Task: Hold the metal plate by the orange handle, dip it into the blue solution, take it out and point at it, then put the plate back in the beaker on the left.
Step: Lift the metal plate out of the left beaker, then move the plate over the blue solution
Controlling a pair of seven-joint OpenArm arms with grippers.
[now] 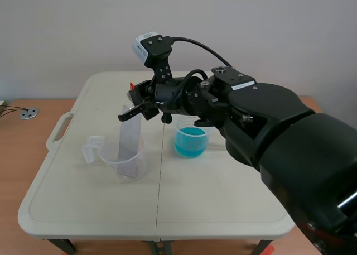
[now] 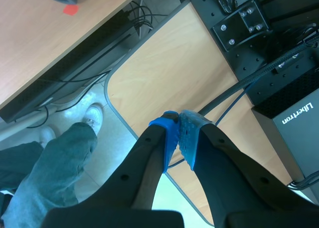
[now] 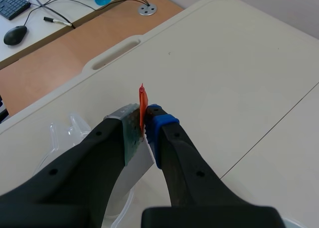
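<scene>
A tall grey metal plate [image 1: 129, 129] stands upright in the clear beaker [image 1: 124, 164] on the left of the white table. Its orange handle [image 1: 131, 86] sticks up at the top. My right gripper [image 1: 138, 96] reaches in from the right and is shut on that handle. In the right wrist view the orange handle [image 3: 143, 104] is pressed between the pads of my right gripper [image 3: 144, 123], with the clear beaker [image 3: 65, 133] below. The beaker of blue solution [image 1: 191, 141] stands to the right of the plate. My left gripper [image 2: 178, 122] is shut on nothing, off the table.
The table's carrying slot [image 1: 58, 129] is at its left edge, and a wooden desk with a cable grommet [image 1: 29, 114] lies beyond. The left wrist view shows a person's leg [image 2: 50, 158], floor cables and black equipment [image 2: 279, 53].
</scene>
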